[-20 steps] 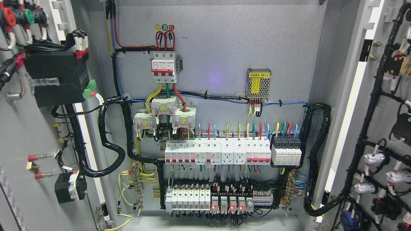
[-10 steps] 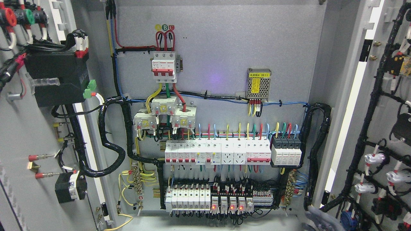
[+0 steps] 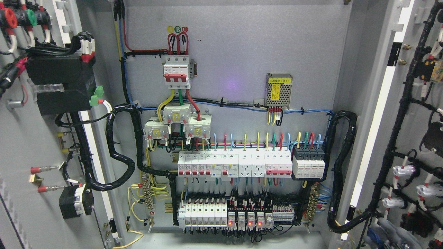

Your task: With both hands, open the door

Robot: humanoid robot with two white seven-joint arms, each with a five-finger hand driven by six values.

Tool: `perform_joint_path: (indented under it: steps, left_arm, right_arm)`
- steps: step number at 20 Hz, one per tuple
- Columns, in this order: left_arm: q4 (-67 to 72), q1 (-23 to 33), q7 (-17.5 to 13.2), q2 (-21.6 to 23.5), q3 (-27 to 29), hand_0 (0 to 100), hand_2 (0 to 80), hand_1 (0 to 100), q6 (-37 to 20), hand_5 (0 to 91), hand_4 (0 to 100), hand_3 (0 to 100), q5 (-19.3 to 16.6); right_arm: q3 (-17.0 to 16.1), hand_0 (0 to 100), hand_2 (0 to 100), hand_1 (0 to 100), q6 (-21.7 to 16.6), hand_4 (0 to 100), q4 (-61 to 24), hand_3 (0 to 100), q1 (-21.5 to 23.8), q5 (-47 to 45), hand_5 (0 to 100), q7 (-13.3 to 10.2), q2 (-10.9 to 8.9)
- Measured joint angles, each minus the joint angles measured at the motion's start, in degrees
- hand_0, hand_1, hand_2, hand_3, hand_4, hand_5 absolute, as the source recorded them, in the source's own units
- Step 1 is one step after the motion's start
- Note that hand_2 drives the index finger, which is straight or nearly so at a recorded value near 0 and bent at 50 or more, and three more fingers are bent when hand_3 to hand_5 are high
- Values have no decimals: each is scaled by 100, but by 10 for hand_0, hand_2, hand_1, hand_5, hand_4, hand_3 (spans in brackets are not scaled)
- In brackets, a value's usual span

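The electrical cabinet stands wide open. Its left door point(image 3: 27, 145) is swung out at the picture's left, with black modules and wiring on its inner face. The right door point(image 3: 413, 124) is swung out at the right, carrying a black wire loom and white lamp holders. A blurred grey shape at the bottom right edge is my right hand point(image 3: 392, 237), low in front of the right door's inner face. I cannot tell whether it touches the door. My left hand is out of view.
The grey back panel point(image 3: 235, 62) holds a red-and-white main breaker point(image 3: 177, 71), a small metal power supply point(image 3: 278, 90) and rows of white breakers point(image 3: 235, 166). Thick black cable looms point(image 3: 119, 159) hang along both inner sides of the cabinet.
No hand showed a second ago. A grey hand then rose at the bottom edge near the right door frame and has since shifted right, in front of the right door.
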Motion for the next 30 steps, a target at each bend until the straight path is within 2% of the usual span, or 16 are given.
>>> perform_joint_path:
  steps: [4,10,12,15,22,30]
  left_arm:
    - [-1708,272,-25,455,-568,0,0,0,-627,0,0,0,271]
    - [-3655,385,-46,1049,-1145,0,0,0,-2588,0,0,0,451]
    - [-4141,396,-70,1200,-1270,0,0,0,-2983,0,0,0,474]
    - [-4833,425,-25,1432,-1408,0,0,0,-3199,0,0,0,495]
    - [-5963,604,52,1773,-1363,0,0,0,-3250,0,0,0,505]
    - [-6742,751,64,1808,-1178,0,0,0,-3250,0,0,0,521]
  right_arm:
    - [-226,0,0,0,-6,0,37,0,141,-142,0,-1,0]
    - [-649,0,0,0,-13,0,128,0,236,-258,0,-2,25]
    - [-787,0,0,0,-14,0,163,0,253,-277,0,-3,43]
    - [-953,0,0,0,-14,0,218,0,290,-297,0,-5,71]
    - [-1266,0,0,0,-11,0,388,0,388,-319,0,-6,174]
    - [-1568,0,0,0,3,0,595,0,428,-848,0,-37,284]
